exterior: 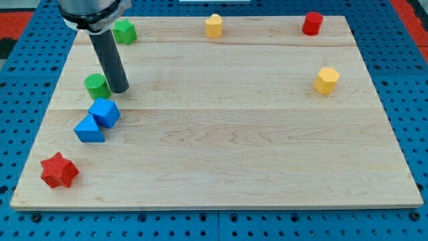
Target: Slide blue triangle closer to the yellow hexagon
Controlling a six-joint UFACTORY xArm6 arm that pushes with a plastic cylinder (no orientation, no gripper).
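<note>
- My tip [120, 90] is seen at the lower end of the dark rod, resting on the wooden board [227, 154] near its left edge; being a plain rod, it has nothing to spread or pinch, and no block is held by it.
- The tip is placed just beside the green cylinder [96, 86], on that block's right; whether the two touch cannot be told.
- The blue triangle [88, 128] lies toward the view's lower left, below and left of the tip, and apart from it.
- A blue cube [105, 112] is set against the triangle's upper right side, apparently touching it, and stands between the triangle and the tip.
- The yellow hexagon [326, 79] is found near the board's right edge, well apart from the triangle, with a wide stretch of bare wood between them.
- A red star [59, 170] is seen at the lower left corner, below the triangle.
- A green star-like block [124, 31] sits at the upper left, partly beside the rod's shaft.
- A yellow block [213, 25] of rounded shape is placed at the top edge near the middle, and a red block [311, 23], roughly cylindrical, at the top right.
- The board is surrounded by a blue perforated surface [414, 80].
</note>
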